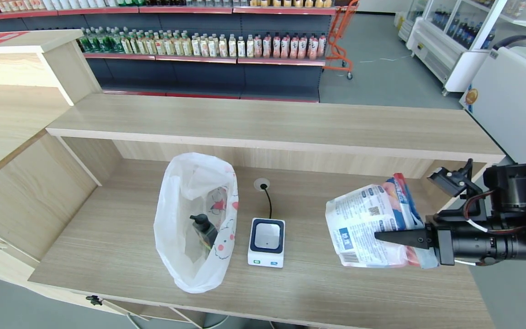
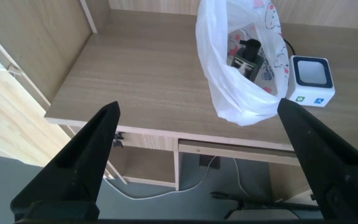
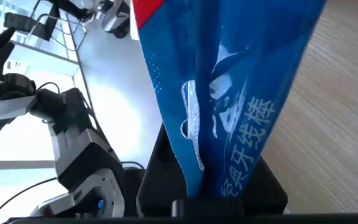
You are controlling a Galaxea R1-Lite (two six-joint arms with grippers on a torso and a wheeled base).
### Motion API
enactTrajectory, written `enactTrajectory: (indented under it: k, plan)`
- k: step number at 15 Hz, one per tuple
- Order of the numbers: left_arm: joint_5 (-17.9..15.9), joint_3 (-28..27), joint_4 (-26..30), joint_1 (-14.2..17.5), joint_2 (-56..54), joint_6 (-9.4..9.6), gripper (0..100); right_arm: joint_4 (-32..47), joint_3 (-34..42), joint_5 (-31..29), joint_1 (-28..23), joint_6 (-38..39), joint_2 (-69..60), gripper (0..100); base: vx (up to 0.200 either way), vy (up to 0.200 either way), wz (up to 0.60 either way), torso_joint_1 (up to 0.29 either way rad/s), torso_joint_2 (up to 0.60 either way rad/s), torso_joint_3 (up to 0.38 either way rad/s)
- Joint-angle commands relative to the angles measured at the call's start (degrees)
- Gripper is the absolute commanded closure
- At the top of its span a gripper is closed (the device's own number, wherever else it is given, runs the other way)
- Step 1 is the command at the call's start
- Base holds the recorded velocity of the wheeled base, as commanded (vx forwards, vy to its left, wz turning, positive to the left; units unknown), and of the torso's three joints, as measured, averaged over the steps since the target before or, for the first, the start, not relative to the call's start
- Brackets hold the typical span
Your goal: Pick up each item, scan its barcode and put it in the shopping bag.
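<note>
Where the head view looks down on the wooden counter (image 1: 107, 256), a white shopping bag (image 1: 194, 219) stands open toward the robot's left, with a dark pump bottle (image 1: 203, 230) upright inside it. Just to the right of the bag sits a small white scanner (image 1: 266, 242), its dark window facing up and its black cable (image 1: 268, 201) running back to a hole in the counter. Well to the right of the scanner, the right gripper (image 1: 404, 242) is clamped on one end of a soft packet (image 1: 368, 224). The packet's white printed face is turned toward the camera, and its red and blue edge is at the far side. The packet is held over the counter, apart from the scanner and the bag; it is hard to tell if its lower edge touches the wood. Shelves of bottles (image 1: 199, 45) line the aisle behind the counter.

In the left wrist view, the left gripper (image 2: 197, 109) hangs out past the counter's near edge with its two dark fingers (image 2: 73, 168) spread wide and nothing between them. Beyond them stands the shopping bag (image 2: 241, 106) with the pump bottle (image 2: 248, 53) in its mouth, and the scanner (image 2: 312, 78) is just beside it on the counter (image 2: 135, 81).

In the right wrist view, the packet's blue printed edge (image 3: 241, 93) rises straight out of the right gripper (image 3: 213, 186), pinched tight between the dark pads, with the counter's wood grain (image 3: 340, 124) to one side.
</note>
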Motion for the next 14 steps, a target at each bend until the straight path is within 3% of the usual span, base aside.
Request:
enactTrajectory:
  k: [1,5,14]
  plan:
    - [0.01,0.01,-0.01,0.01,-0.02,-0.01,0,0.87,0.69,0.38,2.69,0.99,-5.43,100,0.000,0.000,0.00,0.000,0.00,0.000]
    - [0.01,0.01,-0.01,0.01,-0.02,-0.01,0,1.22,1.57,0.29,6.91,5.56,-6.48,100,0.000,0.000,0.00,0.000,0.00,0.000]
    - [0.01,0.01,-0.01,0.01,-0.02,-0.01,0,1.22,0.52,-2.08,13.94,6.09,-7.45,100,0.000,0.000,0.00,0.000,0.00,0.000]
